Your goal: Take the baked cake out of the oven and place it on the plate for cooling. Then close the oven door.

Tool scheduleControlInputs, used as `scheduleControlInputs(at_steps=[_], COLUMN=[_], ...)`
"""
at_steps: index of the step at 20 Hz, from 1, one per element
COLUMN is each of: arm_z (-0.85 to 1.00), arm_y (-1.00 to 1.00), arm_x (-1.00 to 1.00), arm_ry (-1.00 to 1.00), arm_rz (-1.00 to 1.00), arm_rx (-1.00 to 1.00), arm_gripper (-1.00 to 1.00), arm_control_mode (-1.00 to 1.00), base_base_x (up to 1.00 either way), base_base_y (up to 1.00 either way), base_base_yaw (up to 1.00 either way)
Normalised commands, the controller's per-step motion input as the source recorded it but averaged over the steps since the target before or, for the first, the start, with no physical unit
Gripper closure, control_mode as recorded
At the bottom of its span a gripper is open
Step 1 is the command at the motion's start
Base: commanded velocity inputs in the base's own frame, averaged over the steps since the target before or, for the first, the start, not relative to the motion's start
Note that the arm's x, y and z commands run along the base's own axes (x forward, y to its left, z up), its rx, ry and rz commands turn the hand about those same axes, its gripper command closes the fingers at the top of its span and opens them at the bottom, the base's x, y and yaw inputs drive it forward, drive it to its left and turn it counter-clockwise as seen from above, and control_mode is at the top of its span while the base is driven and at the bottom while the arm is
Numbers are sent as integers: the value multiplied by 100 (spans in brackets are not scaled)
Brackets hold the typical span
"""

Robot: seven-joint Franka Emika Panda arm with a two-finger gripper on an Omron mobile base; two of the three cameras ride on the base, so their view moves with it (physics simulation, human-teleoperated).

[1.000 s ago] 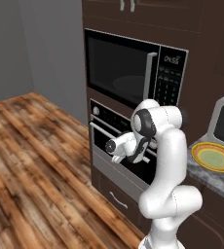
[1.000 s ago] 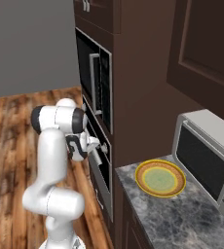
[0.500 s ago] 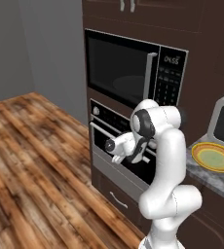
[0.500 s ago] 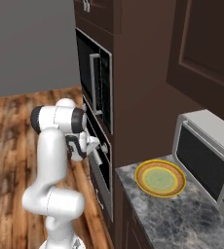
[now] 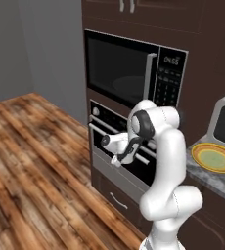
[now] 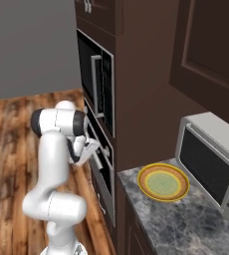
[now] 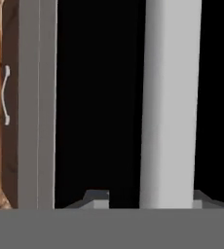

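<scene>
The oven (image 5: 115,146) sits under the black microwave, and the oven door (image 7: 99,97) is up and closed against it. The baked cake is hidden. My gripper (image 5: 118,160) (image 6: 93,147) reaches onto the door's long silver bar handle (image 7: 170,97). In the hand view the bar runs between my fingertips (image 7: 98,196). One tip sits at the bar's edge and the other stands a small gap away, so the gripper (image 7: 150,197) is open around the handle. The plate (image 5: 198,152) (image 6: 147,174), with an orange-yellow rim, lies bare on the counter to the right.
A black microwave (image 5: 124,73) is built in above the oven. A grey countertop box with a dark window (image 6: 211,167) stands behind the plate on the stone counter (image 6: 186,219). A drawer with a curved pull (image 7: 6,95) lies below the oven. Wooden floor (image 5: 31,171) spreads to the left.
The fingers have drawn closer together around the oven door's handle. The wrist and hand have shifted and tilted, and the door has stayed nearly where it was.
</scene>
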Motion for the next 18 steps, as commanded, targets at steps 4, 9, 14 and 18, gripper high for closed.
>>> scheduleControlInputs(at_steps=[4, 9, 14, 18], arm_z=[-83, -86, -86, -74], arm_y=[100, 100, 85, 51], arm_x=[-27, -35, -38, -29], arm_ry=[18, 10, 4, 2], arm_rz=[8, 6, 5, 5], arm_rx=[0, 0, 0, 0], arm_gripper=[100, 100, 100, -100], arm_control_mode=[-100, -100, -100, -100], base_base_x=[0, 0, 0, 0], base_base_y=[0, 0, 0, 0], base_base_yaw=[0, 0, 0, 0])
